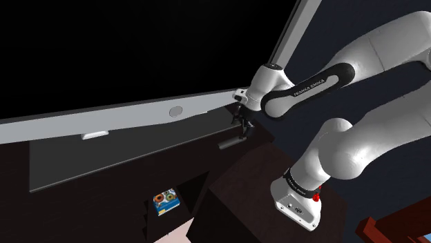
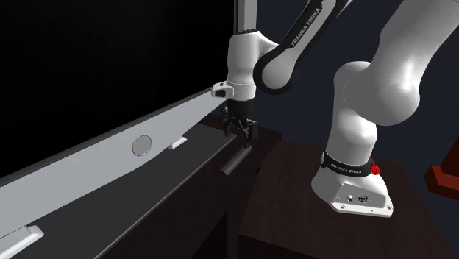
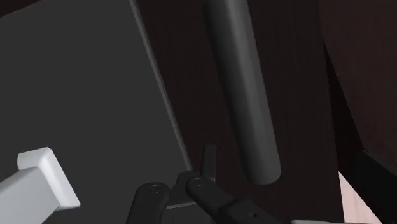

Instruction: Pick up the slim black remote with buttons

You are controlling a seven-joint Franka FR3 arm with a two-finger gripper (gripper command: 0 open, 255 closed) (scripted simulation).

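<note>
Item: one remote (image 3: 245, 89), a slim dark grey bar with no buttons discernible, lying flat on the dark cabinet top (image 2: 309, 184) beside the grey base of the screen (image 2: 110, 158). One gripper (image 2: 237, 136) hangs close above it, offset towards the screen; whether its fingers are apart or together cannot be told. Recommended handling: shift over the bar's mid-length, set the jaws across its narrow width, then descend. Also present: one screen, one small box (image 1: 166, 200) with coloured rings, lower down.

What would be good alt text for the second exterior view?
A white robot arm holds its black gripper just above a slim dark grey remote lying on a dark surface, beside a large screen's pale lower frame.
</note>
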